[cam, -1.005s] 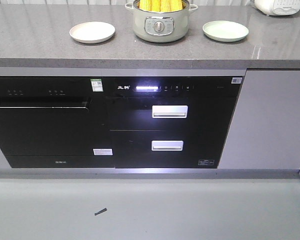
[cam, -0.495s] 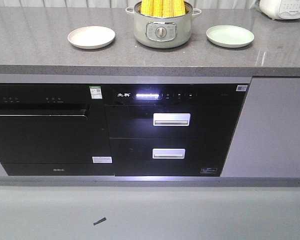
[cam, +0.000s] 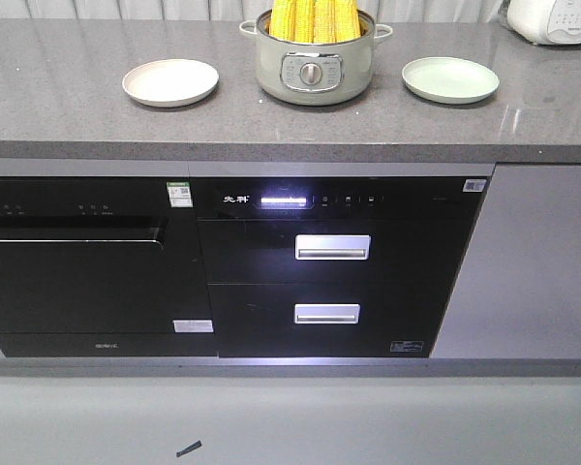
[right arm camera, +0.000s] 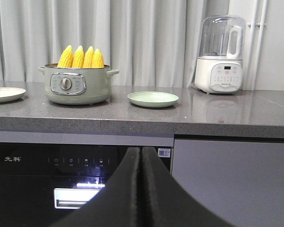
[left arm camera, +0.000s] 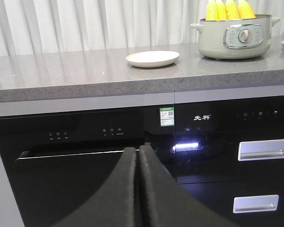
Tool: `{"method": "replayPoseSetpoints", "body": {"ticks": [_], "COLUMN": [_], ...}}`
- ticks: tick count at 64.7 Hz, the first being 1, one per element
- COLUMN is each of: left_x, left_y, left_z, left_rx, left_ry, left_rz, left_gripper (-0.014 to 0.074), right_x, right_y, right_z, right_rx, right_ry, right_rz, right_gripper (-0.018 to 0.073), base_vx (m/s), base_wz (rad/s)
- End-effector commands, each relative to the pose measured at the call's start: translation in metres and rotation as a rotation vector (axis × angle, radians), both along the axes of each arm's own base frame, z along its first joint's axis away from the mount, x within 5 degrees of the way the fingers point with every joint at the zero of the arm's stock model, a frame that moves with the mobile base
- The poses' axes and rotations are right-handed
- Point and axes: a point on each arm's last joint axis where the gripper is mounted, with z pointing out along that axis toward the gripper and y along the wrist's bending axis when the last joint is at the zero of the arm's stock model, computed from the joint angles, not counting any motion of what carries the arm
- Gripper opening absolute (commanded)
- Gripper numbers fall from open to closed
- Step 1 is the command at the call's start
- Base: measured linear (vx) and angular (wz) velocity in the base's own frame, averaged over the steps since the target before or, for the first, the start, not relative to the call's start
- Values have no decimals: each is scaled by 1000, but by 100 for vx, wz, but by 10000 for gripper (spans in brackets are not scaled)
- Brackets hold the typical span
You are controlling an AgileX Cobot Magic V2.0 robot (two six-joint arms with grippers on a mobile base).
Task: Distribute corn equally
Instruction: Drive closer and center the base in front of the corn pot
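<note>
Yellow corn (right arm camera: 80, 57): you have four cobs standing upright, tips up, side by side; all four are in the pot.
Pot (cam: 313, 73): pale green, with two side handles and a dial on its front. It sits toward the back of the bench, between the two plates.
Cream plate (cam: 170, 82): on the bench to your left of the pot, apart from it.
Green plate (cam: 450, 79): on the bench to your right of the pot, also apart from it.
Bench (cam: 77, 116): grey speckled stone carrying the pot, both plates and a white appliance.
White appliance (right arm camera: 221, 54): has a clear jug top and a button panel. It stands to the right of the green plate, well apart from it.
Left gripper (left arm camera: 138, 150): your black fingers are pressed together with nothing between them, seen against the black door below the bench.
Right gripper (right arm camera: 141, 150): pressed together too and holding nothing, low in front of the bench edge, with the pot up to its left.
Black door (cam: 77, 262): under the bench on the left, with one long handle.
Drawers (cam: 332, 281): two, stacked beside the door, each with a silver handle, under a lit white strip.
Curtain (right arm camera: 156, 38): pale, hanging behind the bench.
Floor (cam: 387, 417): grey, with a small dark scrap (cam: 188, 449) lying on it.
</note>
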Motion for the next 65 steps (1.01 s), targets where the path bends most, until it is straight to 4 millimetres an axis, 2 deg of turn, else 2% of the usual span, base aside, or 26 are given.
{"method": "replayPoseSetpoints", "body": {"ticks": [1, 65], "left_x": [-1, -1], "left_y": [0, 0], "left_z": [9, 9], "left_rx": [-11, -11], "left_ry": [-96, -96], "left_rz": [4, 4], "left_gripper": [-6, -6], "right_x": [-1, -1], "right_y": [0, 0], "right_z": [4, 4], "right_rx": [-19, -19], "right_ry": [-70, -70], "right_rz": [-6, -6], "right_gripper": [-4, -4], "base_vx": [12, 13], "base_wz": [-1, -1]}}
